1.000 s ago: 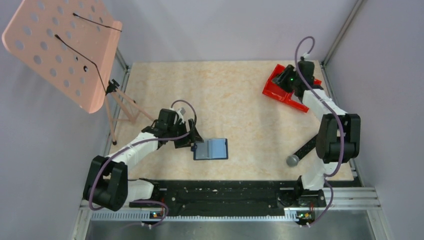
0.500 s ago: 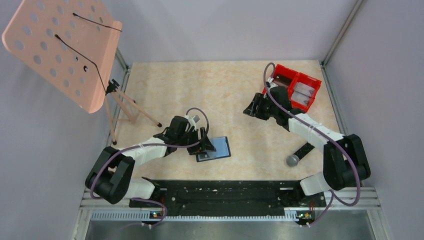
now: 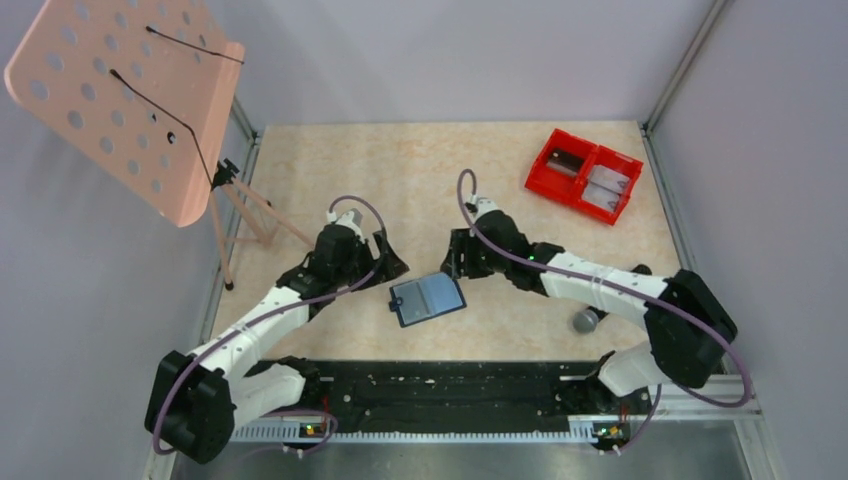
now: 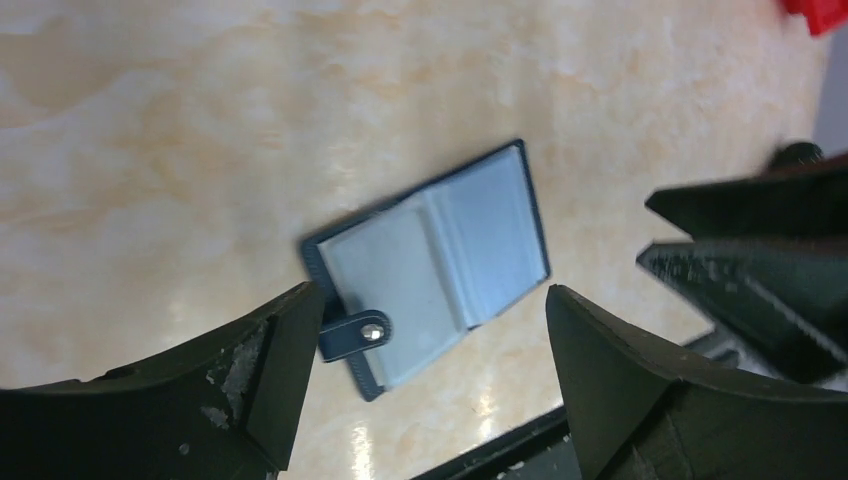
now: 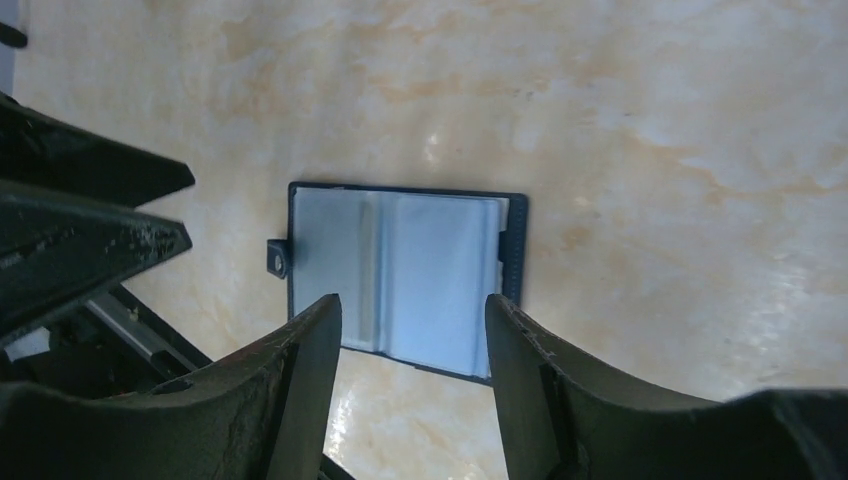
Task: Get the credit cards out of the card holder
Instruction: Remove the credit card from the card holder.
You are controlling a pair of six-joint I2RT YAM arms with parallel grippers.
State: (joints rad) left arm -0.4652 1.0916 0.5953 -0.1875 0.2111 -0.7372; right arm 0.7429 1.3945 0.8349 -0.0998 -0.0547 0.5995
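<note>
Lilac walls (image 3: 450, 50) enclose a beige marbled tabletop (image 3: 420, 170), pink perforated stand (image 3: 110, 100) at left.

No text, label, brand, number or sign can be read anywhere. The card holder (image 3: 428, 299) lies open with plain blue-grey faces and no legible print. The red bin (image 3: 589, 174) carries no readable marking.
</note>
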